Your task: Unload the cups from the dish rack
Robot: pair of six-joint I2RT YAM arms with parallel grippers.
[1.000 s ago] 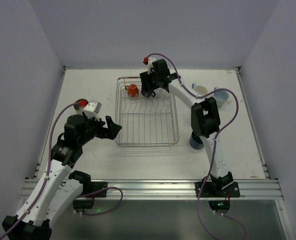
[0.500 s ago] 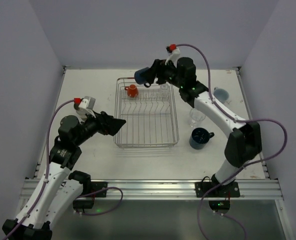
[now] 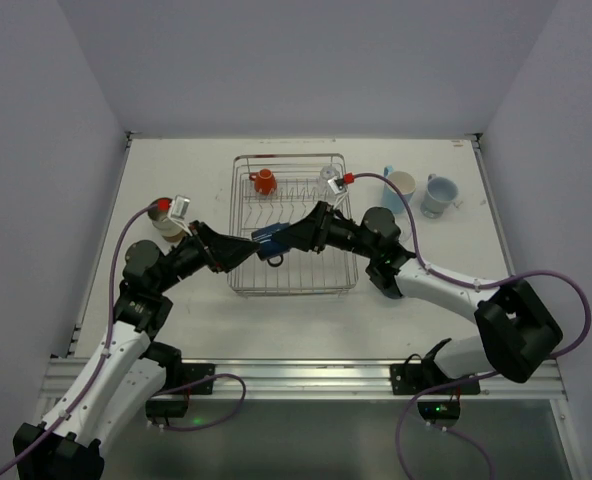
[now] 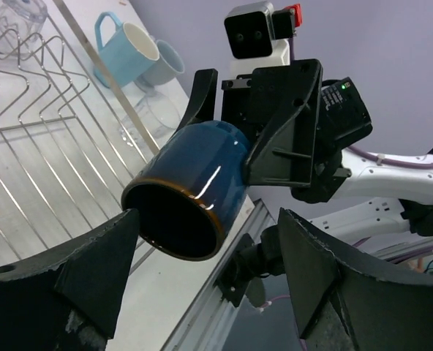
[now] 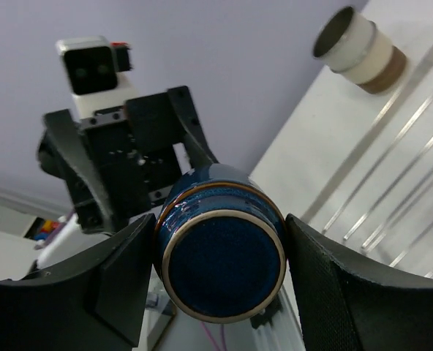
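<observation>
Likely a handover: the right end effector (image 3: 284, 238) pinches a dark blue glazed mug (image 3: 269, 241) above the silver wire dish rack (image 3: 296, 272); the left end effector (image 3: 238, 250), spread, should close on it next.

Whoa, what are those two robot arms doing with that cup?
The right gripper is holding a shiny dark blue mug in the air over the silver wire dish rack. The left gripper is open, with a finger on each side of the mug's mouth, so it looks like a hand-over. A small orange mug and a clear glass sit in the rack. Two light blue mugs stand on the table beside it.
</observation>
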